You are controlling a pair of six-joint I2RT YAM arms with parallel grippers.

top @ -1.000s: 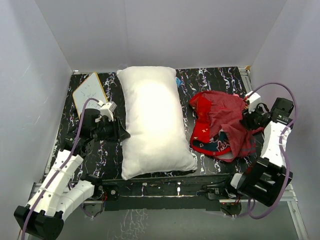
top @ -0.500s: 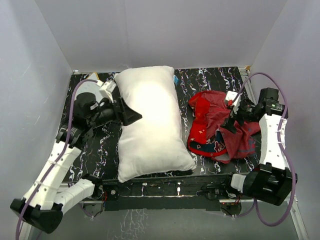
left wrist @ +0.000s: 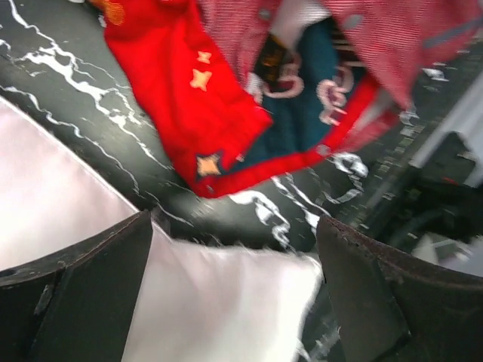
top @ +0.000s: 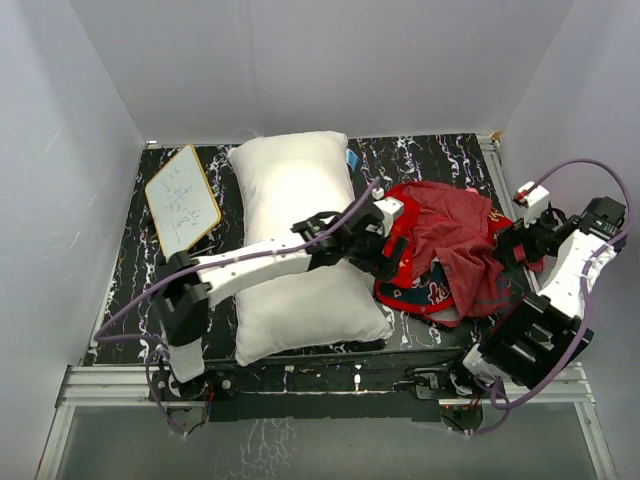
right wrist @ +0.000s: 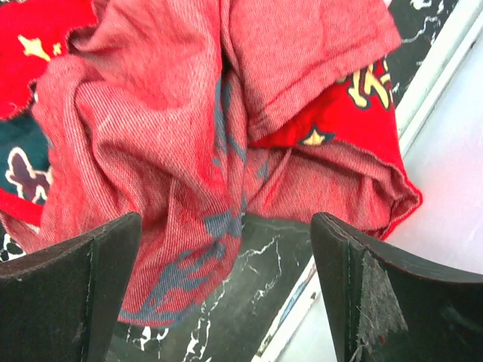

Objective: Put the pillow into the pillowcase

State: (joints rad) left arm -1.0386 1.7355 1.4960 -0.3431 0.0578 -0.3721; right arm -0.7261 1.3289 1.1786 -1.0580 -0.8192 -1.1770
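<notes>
Now the black marbled table carries the white pillow lengthwise in its middle. Compared with a second ago, the pillow's near end sits slightly further left. The pillow lies wholly outside the pillowcase, a crumpled red heap to its right with the dull reverse side uppermost. The heap's bright printed hem is just beside the pillow's near right corner, and the cloth looks little changed in shape.

The left arm has changed most. A second ago it was at the pillow's left edge; it now stretches right across the pillow towards the heap. The right arm has drawn back to the table's right side.

The small framed board, partly covered half a second ago, shows whole at the far left.

The left gripper hangs over the pillow's right edge and the strip of table before the red hem. Its jaws are spread apart and hold nothing. The right gripper hovers at the heap's right edge, also spread wide and empty.
</notes>
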